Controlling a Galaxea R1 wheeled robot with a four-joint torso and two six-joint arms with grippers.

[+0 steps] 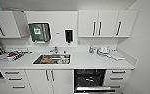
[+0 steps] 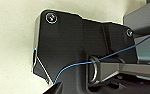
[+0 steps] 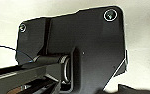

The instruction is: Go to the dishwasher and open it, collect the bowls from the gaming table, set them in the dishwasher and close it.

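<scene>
I face a white kitchen unit in the head view. The dishwasher (image 1: 89, 78) stands open under the counter, right of the middle, and its interior is dark with racks inside. Its door (image 1: 94, 89) is folded down towards me at the picture's lower edge. The bowls and the gaming table are out of view. Both wrist views look past my own dark plates at a pale surface.
A steel sink (image 1: 52, 59) with items in it is set into the white counter (image 1: 91, 62). A dish rack (image 1: 9, 55) sits at the left. White drawers (image 1: 117, 78) flank the dishwasher, wall cabinets (image 1: 101, 23) hang above, and a white wall (image 1: 146, 50) closes the right side.
</scene>
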